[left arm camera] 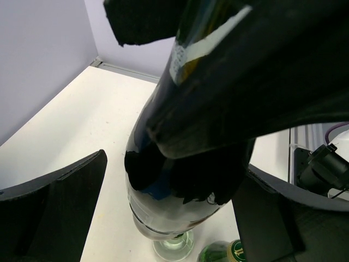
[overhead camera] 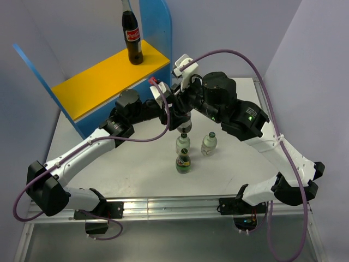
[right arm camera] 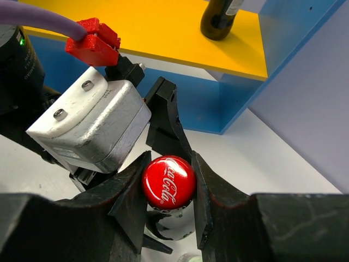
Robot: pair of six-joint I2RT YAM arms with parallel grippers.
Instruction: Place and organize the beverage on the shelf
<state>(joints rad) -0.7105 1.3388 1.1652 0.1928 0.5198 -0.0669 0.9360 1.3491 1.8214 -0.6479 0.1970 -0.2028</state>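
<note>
Right wrist view: my right claw [right arm camera: 168, 188] clamps the red cap of the tall dark cola bottle [right arm camera: 169, 180], before the yellow-topped blue shelf [right arm camera: 163, 33]. The left wrist view shows my left claw [left arm camera: 172, 185] wide around its body.

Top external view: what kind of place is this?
Probably a lab robot cell, not a shop: plain walls boxing in a white table, left arm and right arm bolted to an aluminium rail, one mock blue-and-yellow shelf.

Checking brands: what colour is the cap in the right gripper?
Red cap, white lettering; right wrist view.
</note>
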